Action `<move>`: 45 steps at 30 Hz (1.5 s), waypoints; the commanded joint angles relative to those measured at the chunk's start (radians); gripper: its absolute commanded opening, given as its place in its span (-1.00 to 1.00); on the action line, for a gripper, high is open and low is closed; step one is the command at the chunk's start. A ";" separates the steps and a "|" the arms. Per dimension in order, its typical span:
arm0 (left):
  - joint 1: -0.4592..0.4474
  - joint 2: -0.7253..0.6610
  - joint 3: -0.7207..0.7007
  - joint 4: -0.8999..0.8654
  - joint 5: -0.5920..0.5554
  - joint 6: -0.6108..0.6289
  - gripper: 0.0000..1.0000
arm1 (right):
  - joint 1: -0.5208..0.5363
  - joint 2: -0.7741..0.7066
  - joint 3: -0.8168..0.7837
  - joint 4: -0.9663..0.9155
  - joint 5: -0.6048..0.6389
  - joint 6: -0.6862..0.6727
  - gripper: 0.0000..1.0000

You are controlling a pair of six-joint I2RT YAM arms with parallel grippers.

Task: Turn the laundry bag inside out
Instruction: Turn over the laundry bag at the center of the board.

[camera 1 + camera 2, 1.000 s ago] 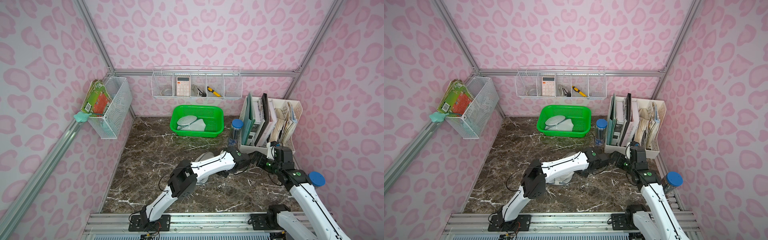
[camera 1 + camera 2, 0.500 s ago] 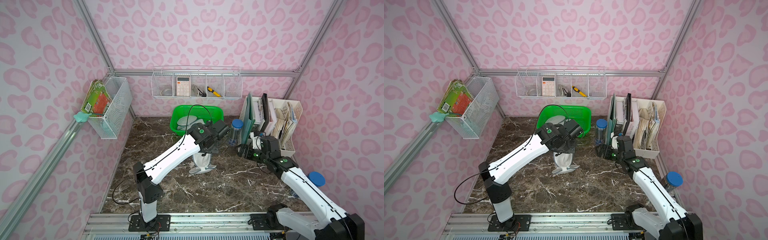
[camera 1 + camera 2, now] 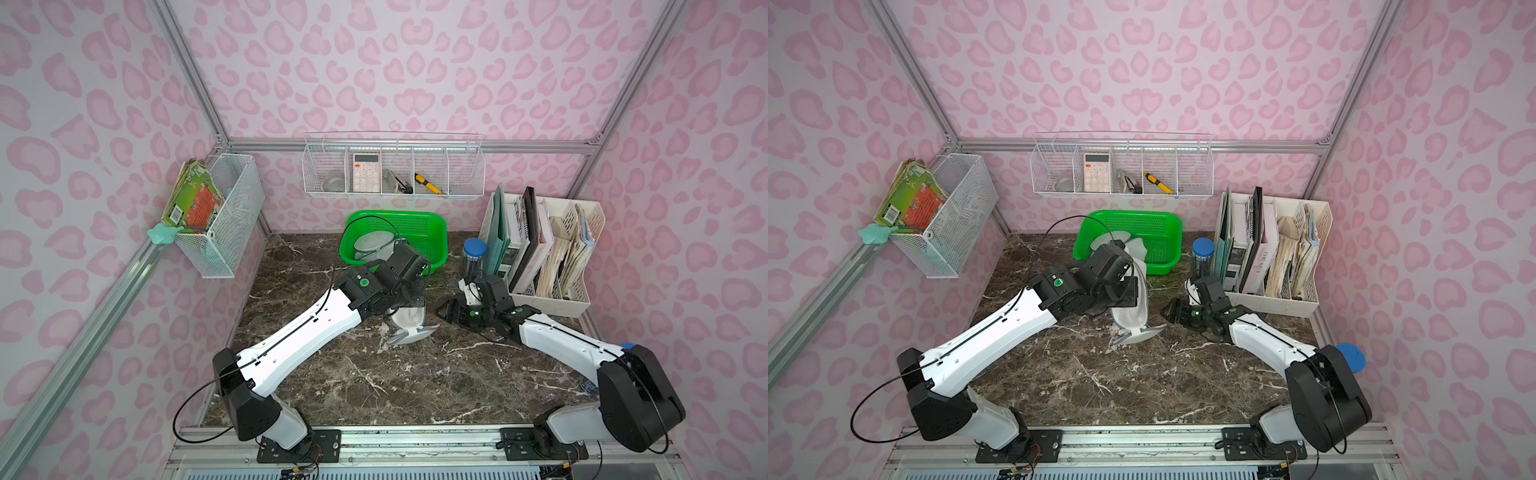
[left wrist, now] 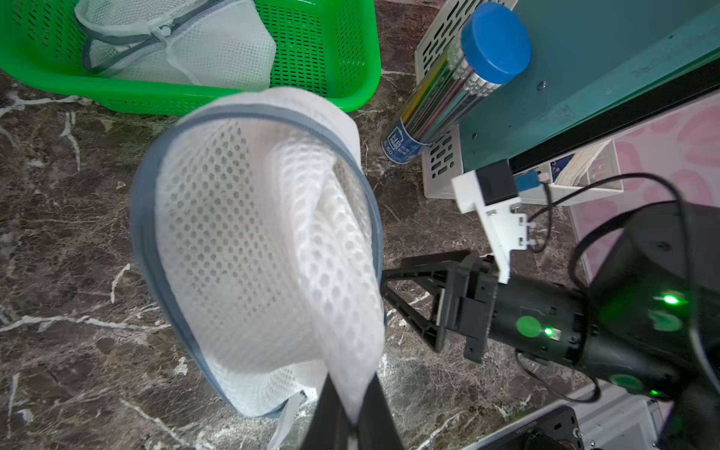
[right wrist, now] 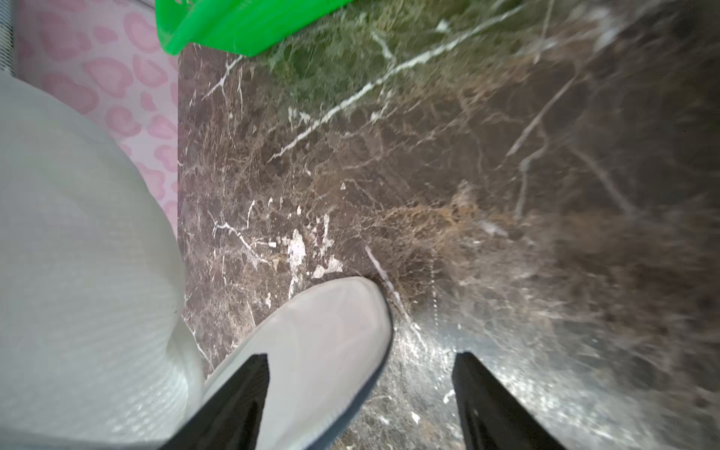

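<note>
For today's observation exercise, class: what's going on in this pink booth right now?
The left gripper is shut on a white mesh laundry bag with grey-blue trim and holds it up over the dark marble table, with the bag's mouth gaping. The right gripper stands open at the bag's lower flap and has not closed on it.

White arms [image 3: 307,332], black joints [image 3: 249,411], green indicator dots [image 3: 364,282].

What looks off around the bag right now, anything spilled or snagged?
Nothing spilled or damaged. The laundry bag hangs crumpled from the shut left claw, its lower end splayed above the table. The right claw stands open beside that end, gripping nothing. A second mesh bag lies in the green basket.
</note>
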 commanded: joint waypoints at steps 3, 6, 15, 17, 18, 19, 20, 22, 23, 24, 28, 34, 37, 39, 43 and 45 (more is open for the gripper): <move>0.001 -0.022 -0.023 0.063 0.012 0.023 -1.00 | 0.035 0.080 0.004 0.108 -0.089 0.086 0.48; 0.001 -0.028 -0.035 0.074 0.013 0.028 -1.00 | 0.052 0.108 -0.010 0.137 -0.114 0.110 0.36; 0.001 -0.056 -0.078 0.122 0.014 0.046 -1.00 | 0.057 0.102 -0.051 0.184 -0.142 0.181 -0.73; 0.001 -0.063 -0.085 0.127 0.011 0.047 -1.00 | 0.048 0.090 -0.062 0.201 -0.145 0.201 -0.97; 0.002 -0.067 -0.090 0.126 0.009 0.048 -1.00 | 0.043 0.082 -0.063 0.200 -0.143 0.204 -1.00; 0.001 -0.071 -0.093 0.125 0.005 0.046 -1.00 | 0.040 0.075 -0.062 0.195 -0.136 0.204 -1.00; 0.001 -0.077 -0.093 0.121 0.000 0.045 -1.00 | 0.033 0.064 -0.058 0.183 -0.123 0.203 -1.00; 0.003 -0.089 -0.095 0.117 -0.010 0.040 -1.00 | 0.018 0.039 -0.057 0.167 -0.102 0.196 -1.00; 0.004 -0.097 -0.098 0.116 -0.014 0.037 -1.00 | 0.007 0.024 -0.059 0.162 -0.092 0.191 -1.00; 0.008 -0.105 -0.102 0.118 -0.017 0.035 -1.00 | -0.002 0.015 -0.056 0.149 -0.083 0.184 -1.00; 0.049 -0.152 -0.143 0.139 0.013 -0.015 -1.00 | -0.050 -0.024 -0.046 0.088 -0.046 0.140 -1.00; 0.145 -0.256 -0.280 0.224 0.145 -0.113 -1.00 | -0.141 -0.096 -0.027 0.011 0.029 0.065 -1.00; 0.213 -0.306 -0.368 0.295 0.257 -0.183 -1.00 | -0.174 -0.105 0.003 -0.035 0.061 0.012 -1.00; 0.254 -0.341 -0.422 0.334 0.315 -0.225 -1.00 | -0.191 -0.104 0.023 -0.066 0.082 -0.024 -1.00; 0.333 -0.418 -0.540 0.459 0.434 -0.299 -1.00 | -0.206 -0.111 0.026 -0.087 0.131 -0.067 -1.00; 0.373 -0.443 -0.592 0.526 0.511 -0.337 -1.00 | -0.210 -0.116 0.019 -0.085 0.154 -0.078 -1.00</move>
